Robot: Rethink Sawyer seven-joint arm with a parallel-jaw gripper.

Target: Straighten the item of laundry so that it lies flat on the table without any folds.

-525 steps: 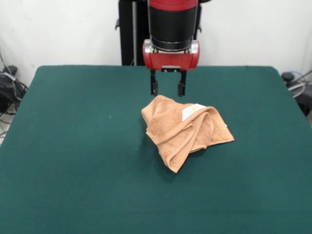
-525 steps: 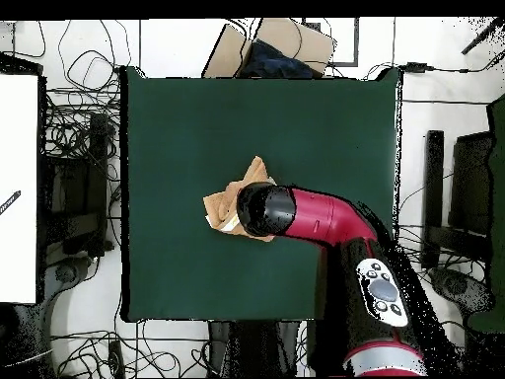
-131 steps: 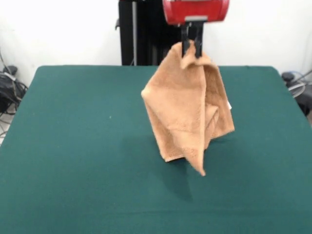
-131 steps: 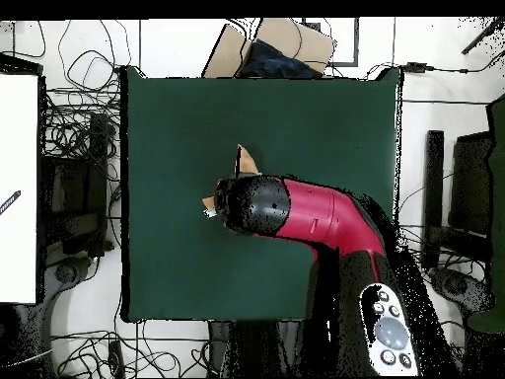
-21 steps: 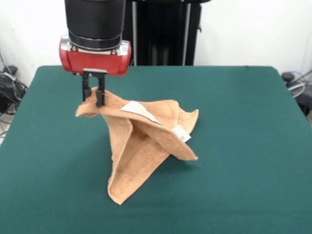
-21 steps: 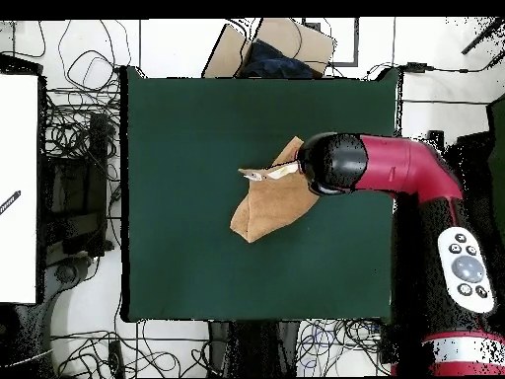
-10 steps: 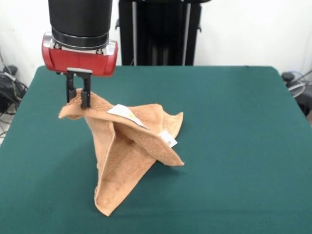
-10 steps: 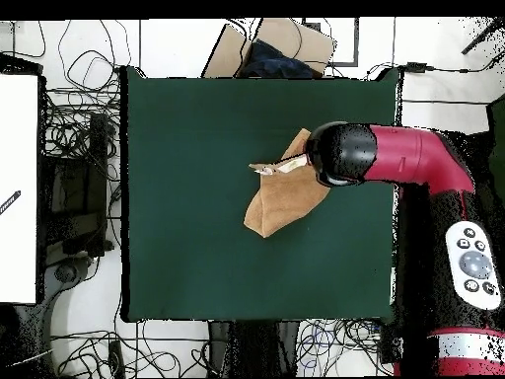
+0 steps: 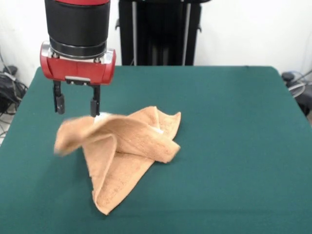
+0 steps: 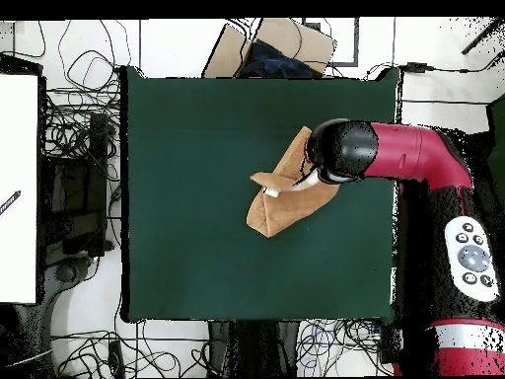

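Observation:
The peach-orange towel (image 9: 124, 146) lies crumpled and folded on the green table (image 9: 234, 146), left of centre in the front view. One corner at its left is blurred and hangs just under my gripper. My gripper (image 9: 75, 103) is open and empty, a little above that corner, apart from the cloth. In the overhead view the towel (image 10: 281, 197) lies right of the table's centre (image 10: 197, 148), partly under the red arm, and the gripper itself is hidden by the arm's black end.
A cardboard box (image 10: 266, 49) stands beyond the table's top edge in the overhead view. Cables and equipment (image 10: 74, 178) lie on the floor around the table. The arm's pedestal column (image 9: 156, 31) stands behind the table.
My gripper has opened and let go of the towel's corner. The raised cloth is falling towards the table. The gripper has sunk slightly.

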